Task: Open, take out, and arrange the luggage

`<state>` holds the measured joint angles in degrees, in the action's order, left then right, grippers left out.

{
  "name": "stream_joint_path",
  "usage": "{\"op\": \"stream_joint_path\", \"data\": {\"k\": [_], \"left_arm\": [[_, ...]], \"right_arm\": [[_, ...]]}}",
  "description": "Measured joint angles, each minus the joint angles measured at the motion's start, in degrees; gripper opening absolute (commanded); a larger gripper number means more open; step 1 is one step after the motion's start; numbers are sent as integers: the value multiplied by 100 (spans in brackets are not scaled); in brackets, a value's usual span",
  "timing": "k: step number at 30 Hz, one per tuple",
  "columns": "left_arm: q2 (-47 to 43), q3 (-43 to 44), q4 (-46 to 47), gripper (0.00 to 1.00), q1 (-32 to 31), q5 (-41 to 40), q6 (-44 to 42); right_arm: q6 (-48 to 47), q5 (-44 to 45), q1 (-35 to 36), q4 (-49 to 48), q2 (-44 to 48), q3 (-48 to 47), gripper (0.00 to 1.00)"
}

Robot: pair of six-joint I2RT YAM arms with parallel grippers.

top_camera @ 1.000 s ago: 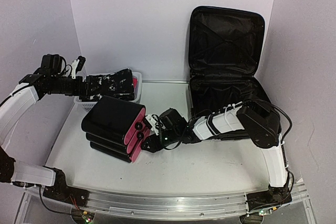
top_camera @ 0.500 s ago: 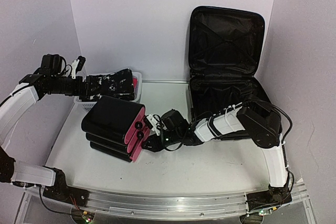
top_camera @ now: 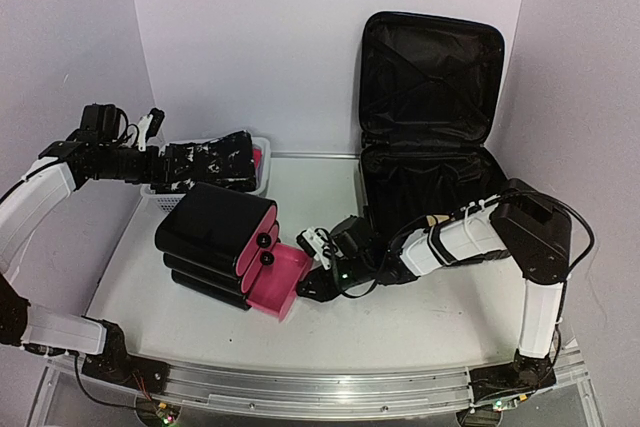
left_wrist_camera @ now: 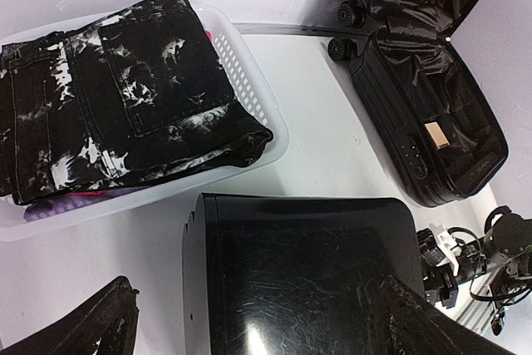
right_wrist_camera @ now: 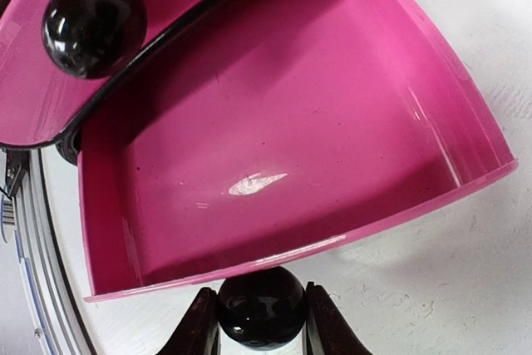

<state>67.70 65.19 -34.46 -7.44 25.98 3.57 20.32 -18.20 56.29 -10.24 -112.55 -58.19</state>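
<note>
- Pulled out since a second ago: the pink drawer (top_camera: 277, 285) of the small case (top_camera: 215, 232), with the right jaws pinching its black knob (right_wrist_camera: 261, 309).
- The left jaws hang spread wide above that case.
- At the counter's (top_camera: 400, 319) far right the luggage (top_camera: 430, 147) lies open, lid upright. It looks rigid, bulky and probably slick, so its rim seems the best hold.

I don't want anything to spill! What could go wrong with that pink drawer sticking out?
1. The pink drawer is far out of the small black case; pulled more, it might drop out.
2. The right arm's jaws pinch only the round black knob, which could slip.
3. That arm lies close by the open luggage and might bump it.
</note>
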Motion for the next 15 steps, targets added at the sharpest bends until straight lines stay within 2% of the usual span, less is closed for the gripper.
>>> {"op": "stream_joint_path", "data": {"k": [6,11,15], "left_arm": [[44,0,0,100,0,0,48],[90,-2,0,100,0,-26,48],[90,-9,0,100,-2,-129,17]], "right_arm": [[-61,98,2,173,28,13,62],[-229,330,4,710,284,13,74],[-564,782,4,1497,1075,13,86]]}}
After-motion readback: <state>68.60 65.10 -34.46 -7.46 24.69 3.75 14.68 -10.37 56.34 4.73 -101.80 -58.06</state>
